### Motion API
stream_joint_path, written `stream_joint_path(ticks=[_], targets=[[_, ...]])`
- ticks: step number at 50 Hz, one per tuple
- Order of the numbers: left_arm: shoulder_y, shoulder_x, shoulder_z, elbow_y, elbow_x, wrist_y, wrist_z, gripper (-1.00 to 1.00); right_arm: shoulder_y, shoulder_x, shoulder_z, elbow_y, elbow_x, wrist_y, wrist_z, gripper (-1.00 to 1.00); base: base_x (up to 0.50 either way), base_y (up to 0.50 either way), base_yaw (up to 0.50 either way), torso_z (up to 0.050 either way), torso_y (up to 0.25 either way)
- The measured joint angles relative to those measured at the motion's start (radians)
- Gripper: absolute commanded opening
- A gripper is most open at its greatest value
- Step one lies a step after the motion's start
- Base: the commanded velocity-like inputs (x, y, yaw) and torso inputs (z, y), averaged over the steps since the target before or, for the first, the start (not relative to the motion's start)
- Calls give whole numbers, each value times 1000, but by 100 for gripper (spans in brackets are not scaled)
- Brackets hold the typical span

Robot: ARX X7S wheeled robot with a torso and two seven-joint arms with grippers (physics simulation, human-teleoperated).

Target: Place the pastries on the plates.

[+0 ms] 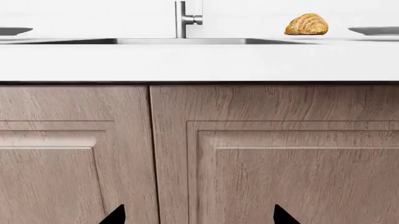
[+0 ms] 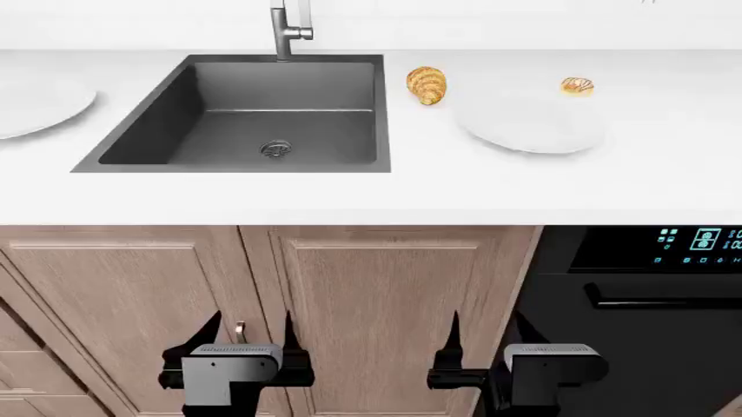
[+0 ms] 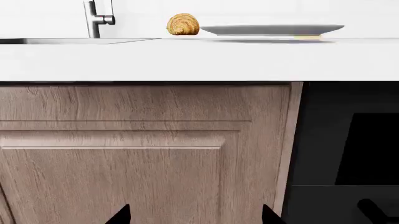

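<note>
A golden-brown ridged croissant [image 2: 427,84] lies on the white counter just right of the sink; it also shows in the left wrist view [image 1: 307,24] and the right wrist view [image 3: 183,24]. A small tan bun with dark stripes [image 2: 576,85] lies behind the right white plate [image 2: 530,123], which the right wrist view [image 3: 272,29] shows edge-on. The other white plate [image 2: 35,102] sits at the far left. My left gripper [image 2: 247,334] and right gripper [image 2: 485,334] are both open and empty, low in front of the cabinet doors, well below the counter.
A dark sink [image 2: 255,117] with a steel faucet [image 2: 288,30] is set in the counter. Wooden cabinet doors [image 2: 383,304] face both grippers. A black oven [image 2: 644,304] with a handle stands at the right.
</note>
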Motion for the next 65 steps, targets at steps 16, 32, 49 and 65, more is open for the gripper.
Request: stream_joint_path(ticks=[16, 32, 49, 65], targets=[[-2, -34, 30, -5, -36, 6, -37, 100, 3, 32, -50, 3, 16, -6, 36, 100, 0, -346, 0, 0, 0], [-4, -63, 63, -7, -68, 4, -68, 100, 8, 61, -79, 7, 44, -7, 73, 100, 0, -472, 0, 3, 0], [-3, -85, 94, -10, -87, 24, -88, 100, 11, 82, -104, 9, 60, 1, 106, 100, 0, -38, 0, 50, 0], [-2, -105, 118, -5, -108, 27, -105, 100, 14, 98, -130, 9, 74, 0, 126, 100, 0, -45, 0, 42, 0]])
